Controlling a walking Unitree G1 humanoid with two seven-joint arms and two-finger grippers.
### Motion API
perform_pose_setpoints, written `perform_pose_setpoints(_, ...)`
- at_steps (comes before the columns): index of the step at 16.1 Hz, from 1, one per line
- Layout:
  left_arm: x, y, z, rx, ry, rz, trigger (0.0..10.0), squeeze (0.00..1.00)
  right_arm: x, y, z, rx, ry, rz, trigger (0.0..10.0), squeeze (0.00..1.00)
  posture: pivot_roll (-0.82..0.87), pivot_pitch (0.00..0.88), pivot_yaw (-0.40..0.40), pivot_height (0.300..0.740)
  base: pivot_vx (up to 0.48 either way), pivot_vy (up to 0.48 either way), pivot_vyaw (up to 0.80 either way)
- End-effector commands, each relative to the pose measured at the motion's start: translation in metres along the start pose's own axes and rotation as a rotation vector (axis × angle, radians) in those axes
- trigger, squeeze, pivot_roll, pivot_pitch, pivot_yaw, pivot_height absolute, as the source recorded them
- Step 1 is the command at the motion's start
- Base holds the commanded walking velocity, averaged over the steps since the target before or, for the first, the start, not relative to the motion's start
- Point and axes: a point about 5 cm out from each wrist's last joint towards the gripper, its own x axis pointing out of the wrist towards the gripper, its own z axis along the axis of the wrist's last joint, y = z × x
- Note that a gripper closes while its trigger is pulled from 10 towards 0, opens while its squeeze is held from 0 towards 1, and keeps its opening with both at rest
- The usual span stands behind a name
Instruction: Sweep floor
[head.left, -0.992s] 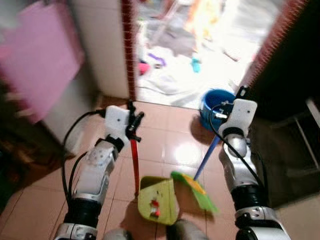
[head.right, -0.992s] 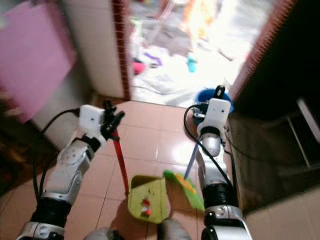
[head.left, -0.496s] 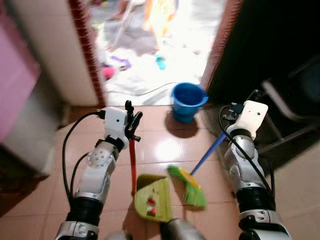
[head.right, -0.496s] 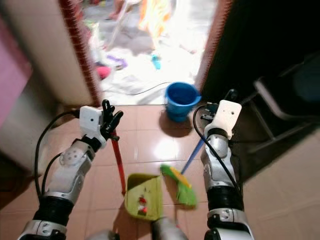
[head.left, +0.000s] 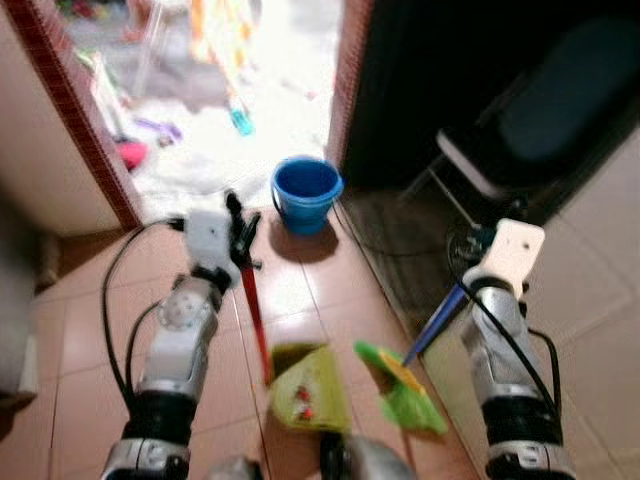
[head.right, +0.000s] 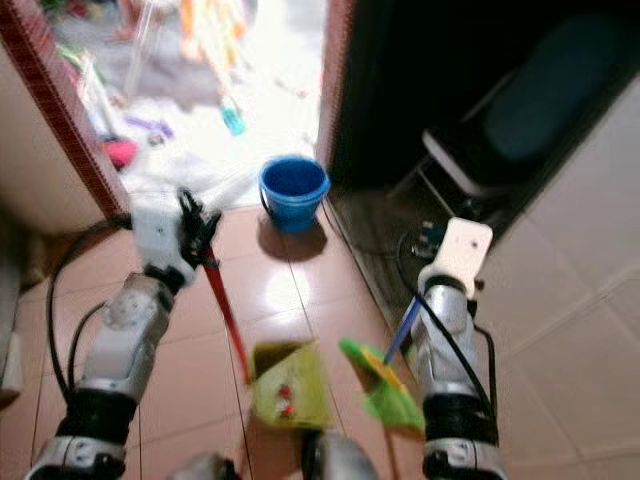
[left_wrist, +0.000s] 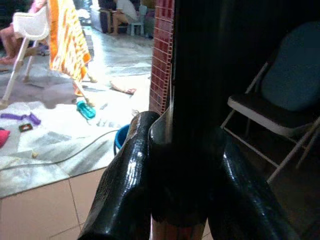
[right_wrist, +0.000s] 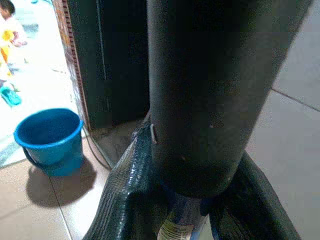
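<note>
Below, left pincer (head.left: 243, 232) grips dustpan (head.left: 310, 388); right pincer (right_wrist: 187, 190) grips broom (head.left: 405, 398).

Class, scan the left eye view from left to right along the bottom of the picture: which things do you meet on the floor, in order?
Red dustpan handle → yellow-green dustpan → green broom head → blue broom handle.
</note>
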Motion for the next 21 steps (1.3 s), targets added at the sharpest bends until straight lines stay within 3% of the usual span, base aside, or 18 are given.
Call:
perform_pose_setpoints(1,0.009,0.004,0.025,-0.023,-0.093,0.034,10.0,0.00,-0.001,-0.001,0.002,-0.002,0.000,0.002,10.0,0.00,-0.11,0.070,-0.019,0.740,0.000,0.000,0.00)
perform_pose_setpoints(9,0.023,0.025,0.071,-0.033,-0.239,0.141,10.0,0.00,0.000,0.003,0.000,0.012,0.017,0.029,10.0,0.00,-0.11,0.063,-0.019,0.740,0.000,0.000,0.00)
perform_pose_setpoints(15,0.030,0.025,0.107,-0.051,-0.362,0.192,10.0,0.00,0.001,0.007,-0.001,0.021,0.022,0.060,10.0,0.00,-0.10,0.054,-0.025,0.740,0.332,0.000,-0.40)
perform_pose_setpoints(18,0.032,0.030,0.133,-0.065,-0.449,0.242,10.0,0.00,0.002,0.007,-0.001,0.022,0.024,0.071,10.0,0.00,-0.11,0.054,-0.027,0.740,0.406,0.000,0.00)
perform_pose_setpoints(21,0.033,0.031,0.145,-0.079,-0.477,0.249,10.0,0.00,0.002,0.008,-0.001,0.017,0.025,0.085,10.0,0.00,-0.11,0.054,-0.026,0.740,0.431,0.000,0.00)
